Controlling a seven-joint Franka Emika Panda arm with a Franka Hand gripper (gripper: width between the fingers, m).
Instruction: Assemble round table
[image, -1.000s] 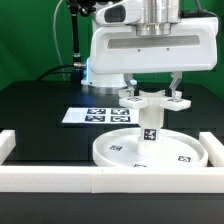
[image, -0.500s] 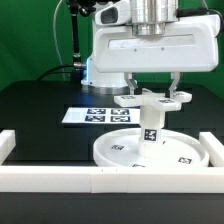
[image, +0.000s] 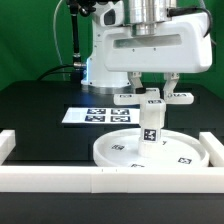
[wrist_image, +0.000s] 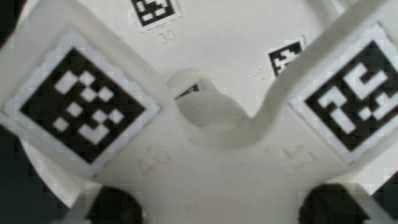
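Note:
The large round disc (image: 118, 152) lies flat on the black table. The short cylindrical leg (image: 150, 126) stands upright on its middle. The flat cross-shaped foot piece (image: 179, 98) sits level on top of the leg, its tagged arms sticking out to both sides. My gripper (image: 153, 90) comes straight down over it, with a finger on each side of the foot's middle, shut on it. In the wrist view the foot piece (wrist_image: 80, 95) fills the picture, the leg's side (wrist_image: 206, 104) shows in the notch between two of its arms, and my gripper (wrist_image: 228, 208) has dark fingertips (wrist_image: 111, 206) at either side.
The white straight-walled rim (image: 100, 178) runs along the front, with ends rising at the exterior view's left (image: 8, 146) and right (image: 214, 146). The marker board (image: 92, 115) lies behind the disc. The arm's base stands at the back.
My gripper has turned about its upright axis, and the foot piece has turned with it on the leg. The disc and the leg stay in place.

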